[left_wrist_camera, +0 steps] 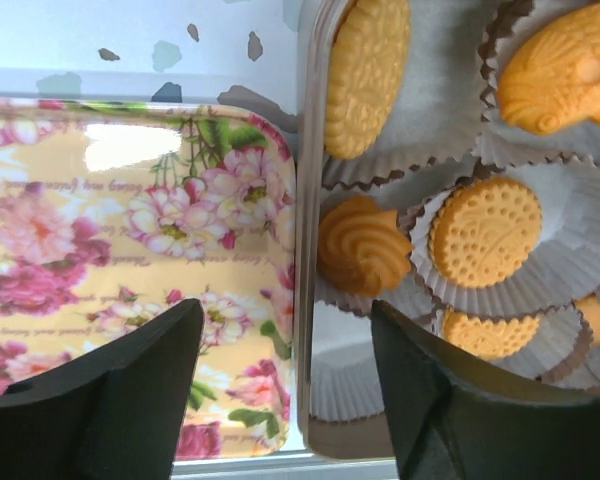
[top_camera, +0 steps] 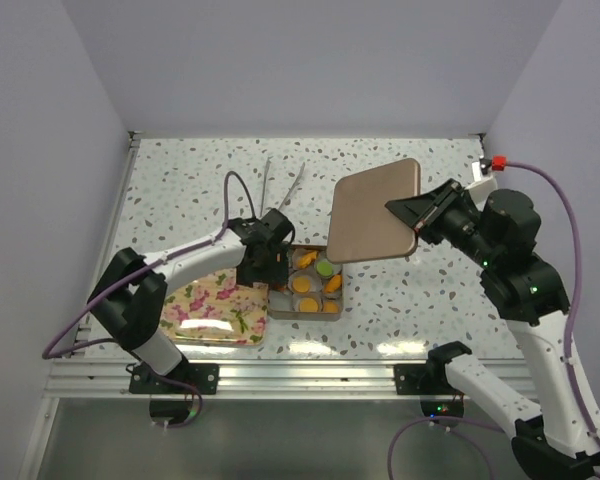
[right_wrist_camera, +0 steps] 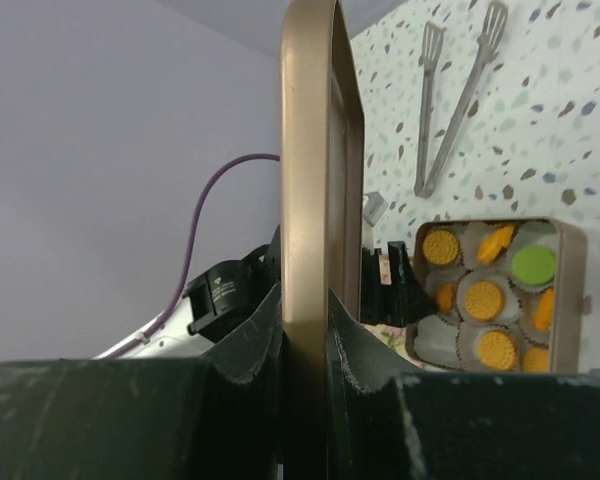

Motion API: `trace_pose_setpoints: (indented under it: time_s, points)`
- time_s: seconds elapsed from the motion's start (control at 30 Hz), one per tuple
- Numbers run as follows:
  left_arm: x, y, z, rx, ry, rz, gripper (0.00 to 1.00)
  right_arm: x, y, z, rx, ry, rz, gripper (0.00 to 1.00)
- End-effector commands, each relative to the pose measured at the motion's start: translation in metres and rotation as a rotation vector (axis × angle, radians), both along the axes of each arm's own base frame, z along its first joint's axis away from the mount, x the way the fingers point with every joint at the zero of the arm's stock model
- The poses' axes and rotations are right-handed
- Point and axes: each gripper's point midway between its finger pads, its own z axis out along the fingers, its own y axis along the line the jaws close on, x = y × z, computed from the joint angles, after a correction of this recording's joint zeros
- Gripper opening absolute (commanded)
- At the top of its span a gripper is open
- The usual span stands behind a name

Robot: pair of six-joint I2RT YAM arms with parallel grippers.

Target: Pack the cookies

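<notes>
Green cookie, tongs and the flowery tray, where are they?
green cookie (right_wrist_camera: 533, 265): right wrist view, middle of its top.
tongs (right_wrist_camera: 432, 38): right wrist view, the left paddle end.
flowery tray (left_wrist_camera: 130, 250): left wrist view, middle of its flower picture.

Expect bright, even overhead light in the top view. The white speckled terrazzo table (top_camera: 180, 190) washes out along its far edge and shows pale glare patches near the front rail, and shadows under the flat bronze metal lid (top_camera: 375, 210) are faint and soft. In the left wrist view, note a white hotspot on the glossy floral-printed tin tray (left_wrist_camera: 130, 145). The orange embossed cookies (left_wrist_camera: 485, 232) are sharp, while the left gripper (left_wrist_camera: 287, 318) shows dark, soft-edged black fingers (left_wrist_camera: 110, 400). In the right wrist view, the lid's edge sits close to the lens and slightly blurred. The right gripper (right_wrist_camera: 302, 330) is underexposed, and a bright reflection lies beside the open bronze rectangular tin (right_wrist_camera: 575, 300).
</notes>
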Motion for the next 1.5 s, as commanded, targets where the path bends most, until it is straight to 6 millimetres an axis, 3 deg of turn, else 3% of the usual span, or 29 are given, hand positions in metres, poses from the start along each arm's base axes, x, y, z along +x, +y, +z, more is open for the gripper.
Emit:
trace_pose_setpoints:
  time_s: [0.0,0.07,0.1,0.13,0.17,0.2,0.27,0.33,0.37,0.4,0.43,0.47,0.57,0.63,0.67,0.83,1.0,1.17,1.2,1.27,1.3,1.33,1.47]
  points:
    - [0.018,-0.005,0.05,-0.064,-0.114,0.045,0.79,0.003,0.02,0.018,0.194,-0.07,0.072,0.0]
    - [0.025,-0.001,0.07,-0.07,-0.15,0.064,0.84,0.006,0.023,0.014,0.241,-0.065,0.077,0.0]
    - [0.027,0.002,0.082,-0.088,-0.177,0.073,0.84,0.01,0.026,-0.004,0.249,-0.027,0.077,0.0]
    - [0.027,0.008,0.089,-0.088,-0.182,0.083,0.85,0.011,0.028,-0.009,0.263,-0.017,0.079,0.0]
    - [0.033,0.016,0.097,-0.095,-0.203,0.106,0.84,0.013,0.03,-0.008,0.299,-0.02,0.084,0.0]
    - [0.033,0.022,0.109,-0.115,-0.231,0.119,0.84,0.016,0.032,-0.026,0.307,0.017,0.082,0.0]
    - [0.036,0.041,0.116,-0.123,-0.256,0.147,0.83,0.019,0.034,-0.034,0.35,0.032,0.08,0.0]
    - [0.039,0.047,0.135,-0.192,-0.339,0.141,0.82,0.022,0.034,-0.057,0.36,0.072,0.065,0.0]
    - [0.038,0.054,0.131,-0.201,-0.342,0.139,0.82,0.023,0.035,-0.06,0.374,0.073,0.066,0.0]
    - [0.041,0.054,0.145,-0.257,-0.409,0.126,0.82,0.025,0.036,-0.078,0.373,0.108,0.063,0.0]
    - [0.036,0.055,0.137,-0.277,-0.403,0.114,0.82,0.026,0.038,-0.085,0.373,0.123,0.064,0.0]
    - [0.033,0.053,0.146,-0.346,-0.429,0.086,0.82,0.027,0.039,-0.087,0.386,0.119,0.069,0.0]
    - [0.024,0.033,0.144,-0.5,-0.439,0.004,0.82,0.03,0.042,-0.109,0.387,0.144,0.07,0.0]
    - [0.02,0.024,0.14,-0.572,-0.453,-0.031,0.82,0.031,0.045,-0.134,0.377,0.195,0.071,0.0]
    - [0.014,0.017,0.142,-0.63,-0.446,-0.056,0.81,0.034,0.048,-0.133,0.397,0.174,0.081,0.0]
    - [0.003,-0.002,0.135,-0.776,-0.429,-0.116,0.8,0.027,0.067,-0.168,0.379,0.232,0.112,0.0]
    - [0.003,-0.007,0.136,-0.799,-0.438,-0.153,0.79,0.024,0.083,-0.184,0.268,0.248,0.1,0.0]
    - [0.006,-0.007,0.127,-0.78,-0.423,-0.185,0.79,0.015,0.106,-0.193,0.28,0.236,0.136,0.0]
    - [0.006,-0.007,0.125,-0.779,-0.417,-0.187,0.79,0.015,0.105,-0.203,0.273,0.24,0.115,0.0]
    - [0.006,-0.006,0.12,-0.776,-0.409,-0.19,0.78,0.013,0.107,-0.2,0.315,0.207,0.107,0.0]
    - [0.006,-0.005,0.118,-0.77,-0.402,-0.188,0.78,0.014,0.102,-0.211,0.314,0.209,0.078,0.0]
    - [0.007,-0.003,0.116,-0.764,-0.403,-0.186,0.78,0.015,0.102,-0.205,0.342,0.183,0.074,0.0]
    - [0.006,0.002,0.103,-0.747,-0.381,-0.197,0.77,0.016,0.098,-0.221,0.355,0.17,0.051,0.0]
